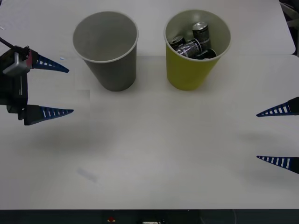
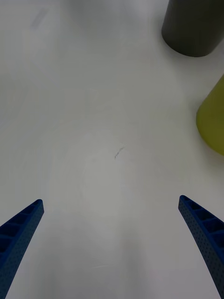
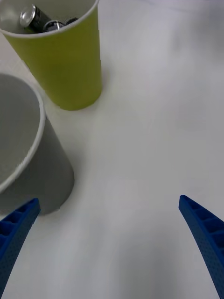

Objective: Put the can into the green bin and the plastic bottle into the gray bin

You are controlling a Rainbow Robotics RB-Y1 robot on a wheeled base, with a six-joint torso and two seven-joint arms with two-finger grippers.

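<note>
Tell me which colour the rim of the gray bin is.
White, on the gray bin; clearest in the front view.

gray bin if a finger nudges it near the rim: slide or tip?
The gray bin probably tips rather than slides: it is tall, tapers to a narrow base, and looks empty, so likely light. The thin rim would probably flex. Left gripper is open nearby.

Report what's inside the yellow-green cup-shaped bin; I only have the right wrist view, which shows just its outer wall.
Observer: The yellow-green cup-shaped bin holds several dark metal cans with silver tops.
Operator: Now check the gray cup-shaped bin.
Observer: The gray cup-shaped bin shows a bare inner wall, no bottle inside.
Operator: Give me the left gripper.
Observer: The left gripper is open, hovering to the left of the gray bin.
</note>
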